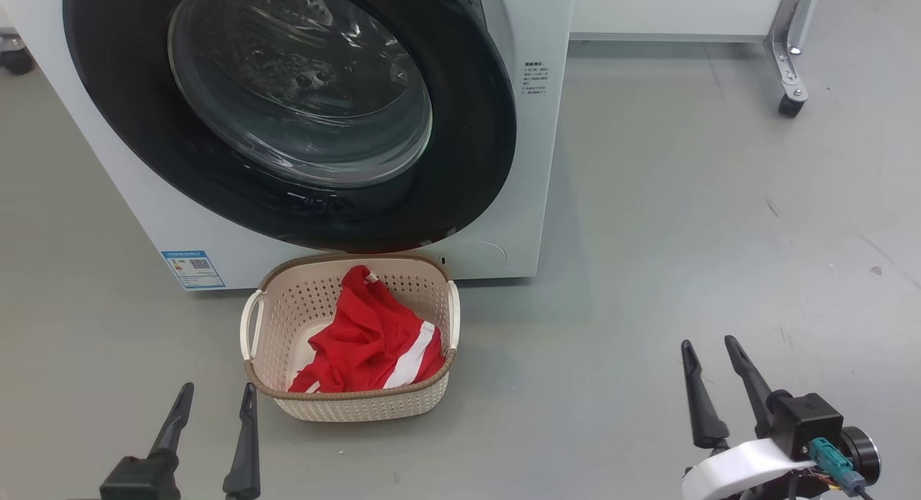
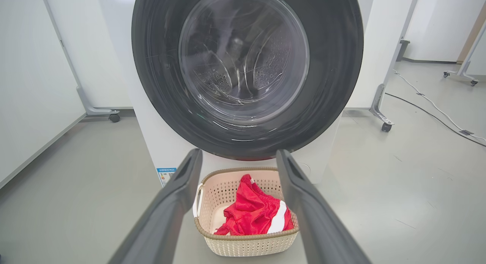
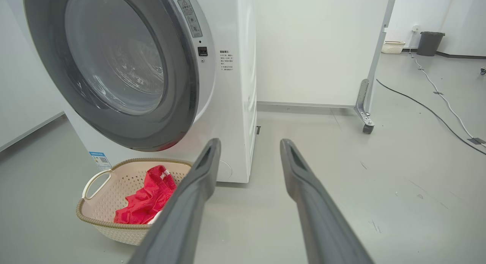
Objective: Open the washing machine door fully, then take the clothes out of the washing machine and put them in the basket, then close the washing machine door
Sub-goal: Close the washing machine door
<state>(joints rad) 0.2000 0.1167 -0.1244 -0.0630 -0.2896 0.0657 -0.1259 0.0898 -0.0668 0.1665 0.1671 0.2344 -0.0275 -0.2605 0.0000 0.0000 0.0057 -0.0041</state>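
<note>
The left gripper (image 1: 218, 392) hangs low over the floor (image 1: 683, 234), its fingers apart and holding nothing. The right gripper (image 1: 710, 344) is likewise spread and empty, on a white wrist tilted to its right.

The left wrist view looks between its fingers at the basket (image 2: 246, 245), which stands on the floor at the foot of the washing machine (image 1: 532, 162), with the red clothes (image 1: 360, 334) heaped inside. It also looks through the glass of the washing machine door (image 1: 468, 126) to the drum's perforated wall. The door stands slightly ajar.

The right wrist view takes in the machine's side, a wheeled partition (image 3: 315, 47), a floor cable (image 3: 417, 104) and a dark bin (image 3: 429, 43).

A blue label (image 1: 193, 268) with a QR code sits at the front's lower left corner. A warning sticker (image 3: 190, 17) and a print block (image 3: 226, 60) are too small to read.
</note>
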